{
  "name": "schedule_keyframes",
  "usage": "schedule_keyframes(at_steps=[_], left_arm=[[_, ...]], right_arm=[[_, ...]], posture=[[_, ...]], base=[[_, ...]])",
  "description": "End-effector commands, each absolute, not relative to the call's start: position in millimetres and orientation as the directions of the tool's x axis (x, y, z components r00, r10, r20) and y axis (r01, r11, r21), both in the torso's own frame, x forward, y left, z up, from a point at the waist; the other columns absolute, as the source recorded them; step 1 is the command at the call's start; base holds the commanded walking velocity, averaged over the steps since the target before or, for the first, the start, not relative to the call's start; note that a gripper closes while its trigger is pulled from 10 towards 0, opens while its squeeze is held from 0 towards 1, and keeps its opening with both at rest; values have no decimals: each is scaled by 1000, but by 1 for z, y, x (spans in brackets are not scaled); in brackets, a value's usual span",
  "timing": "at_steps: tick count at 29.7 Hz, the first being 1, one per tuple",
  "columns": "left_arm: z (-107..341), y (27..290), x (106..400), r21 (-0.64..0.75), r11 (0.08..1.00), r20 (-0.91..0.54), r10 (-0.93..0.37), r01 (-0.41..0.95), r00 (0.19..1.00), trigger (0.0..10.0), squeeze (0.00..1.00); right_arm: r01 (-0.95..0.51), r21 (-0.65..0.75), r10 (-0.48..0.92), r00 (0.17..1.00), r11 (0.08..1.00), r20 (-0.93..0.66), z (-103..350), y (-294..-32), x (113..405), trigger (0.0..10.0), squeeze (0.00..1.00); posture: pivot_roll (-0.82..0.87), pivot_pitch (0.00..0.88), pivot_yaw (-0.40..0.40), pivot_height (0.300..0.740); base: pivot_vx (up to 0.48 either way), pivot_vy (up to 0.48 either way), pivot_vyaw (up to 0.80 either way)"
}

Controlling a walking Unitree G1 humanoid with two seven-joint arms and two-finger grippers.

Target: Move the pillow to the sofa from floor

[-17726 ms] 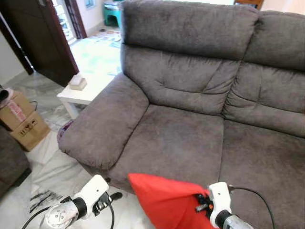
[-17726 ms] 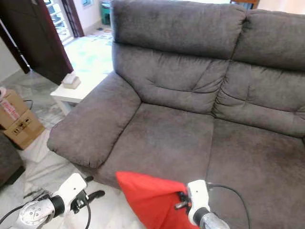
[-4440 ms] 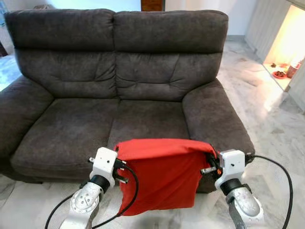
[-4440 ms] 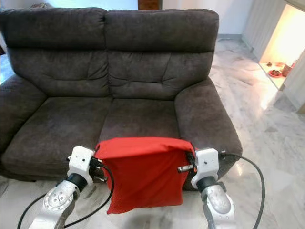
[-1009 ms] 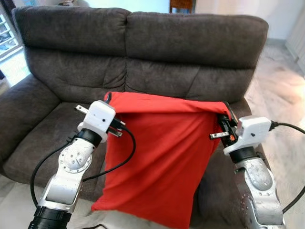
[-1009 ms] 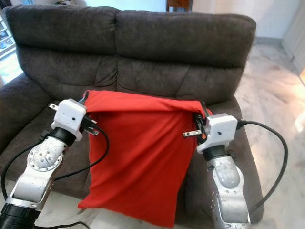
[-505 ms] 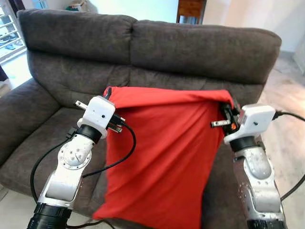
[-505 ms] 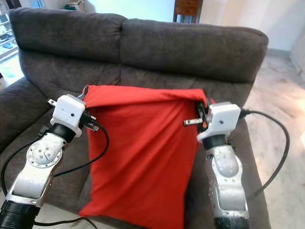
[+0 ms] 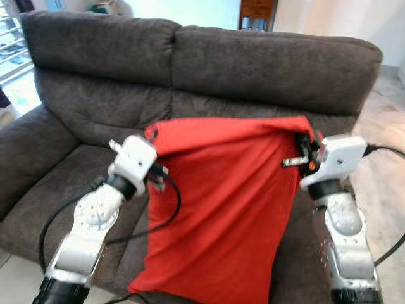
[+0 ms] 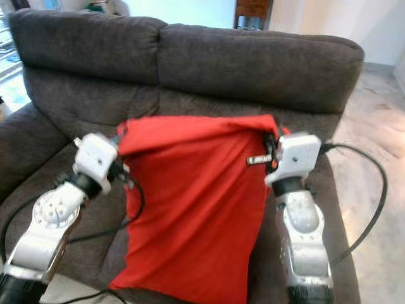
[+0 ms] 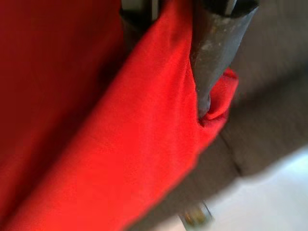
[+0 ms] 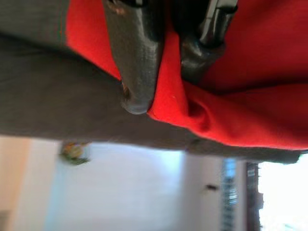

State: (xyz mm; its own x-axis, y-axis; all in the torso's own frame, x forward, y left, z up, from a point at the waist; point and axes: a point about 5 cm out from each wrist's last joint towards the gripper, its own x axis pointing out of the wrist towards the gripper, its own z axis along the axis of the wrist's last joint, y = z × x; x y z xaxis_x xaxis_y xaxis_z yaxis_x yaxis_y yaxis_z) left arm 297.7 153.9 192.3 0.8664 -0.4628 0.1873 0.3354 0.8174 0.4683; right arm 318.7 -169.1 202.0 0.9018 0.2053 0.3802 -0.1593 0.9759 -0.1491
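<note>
A red pillow (image 9: 221, 202) hangs flat by its two top corners in front of the dark grey sofa (image 9: 253, 63). My left gripper (image 9: 150, 133) is shut on the pillow's top left corner, with one black finger (image 11: 211, 57) pressed into the red cloth (image 11: 120, 134). At the top right corner my right gripper (image 9: 305, 142) is shut on the cloth (image 12: 192, 110), which is pinched between its two fingers (image 12: 137, 62). The pillow's lower edge hangs over the front of the seat cushion (image 9: 69, 183) and hides the middle of the seat.
The sofa's left armrest (image 9: 22, 152) lies at the far left. Pale marble floor (image 10: 373, 114) runs along the right of the sofa. Black cables (image 10: 370, 190) loop from both wrists. A wooden piece of furniture (image 9: 256, 9) stands behind the sofa back.
The left arm has shifted and risen, blurred in motion, still holding the corner. The pillow hangs slightly nearer the backrest. The right arm has also shifted and risen.
</note>
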Motion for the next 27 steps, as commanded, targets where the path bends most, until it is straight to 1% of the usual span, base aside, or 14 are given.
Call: schedule_keyframes(at_steps=[1, 3, 9, 10, 11, 13, 15, 19, 21, 22, 24, 25, 27], left_arm=[[178, 146, 294, 460, 777, 99, -526, 430, 844, 10000, 0], [172, 144, 291, 456, 764, 71, -543, 457, 837, 10000, 0], [165, 147, 293, 478, 748, 26, -537, 461, 843, 10000, 0], [165, 148, 294, 489, 748, 27, -527, 448, 850, 10000, 0], [169, 152, 299, 498, 765, 46, -493, 408, 869, 10000, 0], [169, 152, 299, 498, 765, 46, -493, 408, 869, 10000, 0], [180, 160, 306, 519, 776, 80, -461, 358, 884, 10000, 0], [190, 162, 314, 528, 778, 110, -460, 341, 881, 10000, 0], [196, 160, 323, 558, 761, 123, -470, 330, 874, 10000, 0], [204, 159, 331, 574, 759, 149, -467, 308, 872, 10000, 0], [212, 160, 336, 581, 762, 174, -460, 286, 871, 10000, 0], [218, 162, 340, 587, 764, 193, -453, 268, 870, 10000, 0], [221, 163, 342, 589, 765, 199, -450, 261, 870, 10000, 0]], right_arm=[[-187, -160, 235, 897, 969, 375, 199, -164, 317, 10000, 0], [-190, -164, 238, 903, 968, 357, 193, -164, 317, 10000, 0], [-178, -157, 218, 931, 971, 294, 178, -170, 317, 10000, 0], [-173, -158, 213, 934, 972, 288, 176, -171, 316, 10000, 0], [-149, -167, 192, 941, 975, 277, 175, -174, 317, 10000, 0], [-149, -167, 192, 941, 975, 277, 175, -174, 317, 10000, 0], [-107, -167, 152, 948, 980, 281, 175, -181, 318, 10000, 0], [-82, -172, 129, 952, 982, 279, 176, -186, 321, 10000, 0], [-34, -166, 79, 958, 986, 277, 176, -193, 326, 10000, 0], [21, -164, 27, 958, 986, 286, 177, -201, 329, 10000, 0], [66, -158, -17, 955, 985, 295, 180, -209, 331, 10000, 0], [107, -138, -60, 949, 985, 310, 185, -217, 332, 10000, 0], [124, -118, -80, 943, 985, 322, 188, -221, 332, 10000, 0]], posture=[[-4, 91, 28, 740], [-4, 92, 27, 740], [-6, 87, 27, 740], [-6, 85, 28, 740], [-9, 84, 29, 740], [-9, 84, 29, 740], [-6, 79, 29, 740], [1, 76, 28, 740], [4, 77, 29, 740], [-1, 76, 31, 740], [-2, 77, 33, 740], [-3, 79, 35, 740], [-3, 79, 35, 740]], base=[[0, 0, 0], [0, 0, 0], [0, 0, 0], [0, 0, 0], [0, 0, 0], [0, 0, 0], [0, 0, 0], [0, 0, 0], [0, 0, 0], [0, 0, 0], [0, 0, 0], [0, 0, 0], [0, 0, 0]])
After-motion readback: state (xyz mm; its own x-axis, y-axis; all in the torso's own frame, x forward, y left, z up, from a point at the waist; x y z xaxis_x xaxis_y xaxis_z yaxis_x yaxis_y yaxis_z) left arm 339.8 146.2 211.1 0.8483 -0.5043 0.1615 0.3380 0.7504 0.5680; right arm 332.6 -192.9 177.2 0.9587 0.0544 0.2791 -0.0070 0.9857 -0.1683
